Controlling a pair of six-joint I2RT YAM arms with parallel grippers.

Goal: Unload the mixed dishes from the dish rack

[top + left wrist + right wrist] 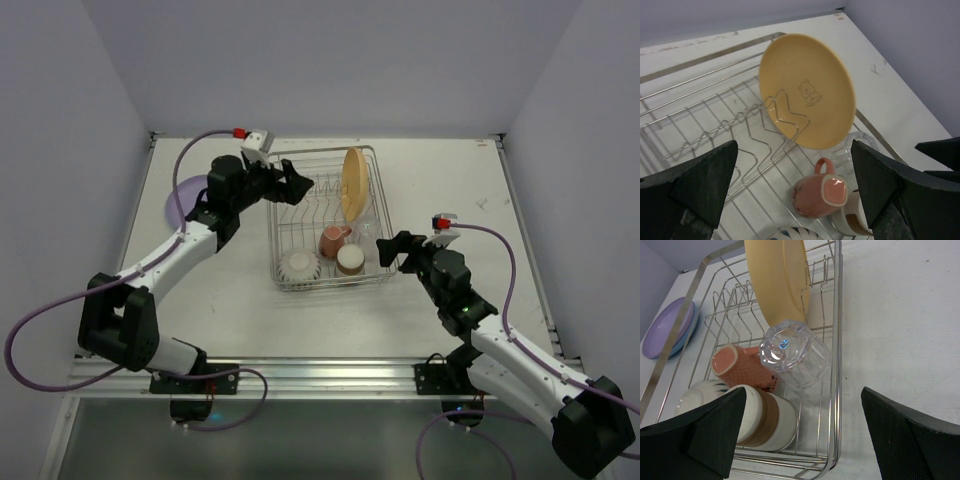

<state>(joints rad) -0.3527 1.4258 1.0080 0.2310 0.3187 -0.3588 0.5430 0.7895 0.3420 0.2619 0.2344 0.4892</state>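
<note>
The dish rack [279, 232] is a silver wire basket in the middle of the table. A yellow-orange plate [353, 183] stands upright in its far right slots. Below it lie a clear glass [795, 352], a pink mug [817, 197], a brown-and-cream cup [765, 422] and a white ribbed bowl [299, 265]. My left gripper [295, 183] hovers open over the rack's bare prongs [705, 135], facing the yellow plate [807, 90], and holds nothing. My right gripper [392, 250] is open and empty beside the rack's near right corner [838, 365].
A purple plate [665, 327] lies on a blue plate [687, 332] on the table left of the rack, partly under my left arm in the top view. Walls close the table at the back and on both sides.
</note>
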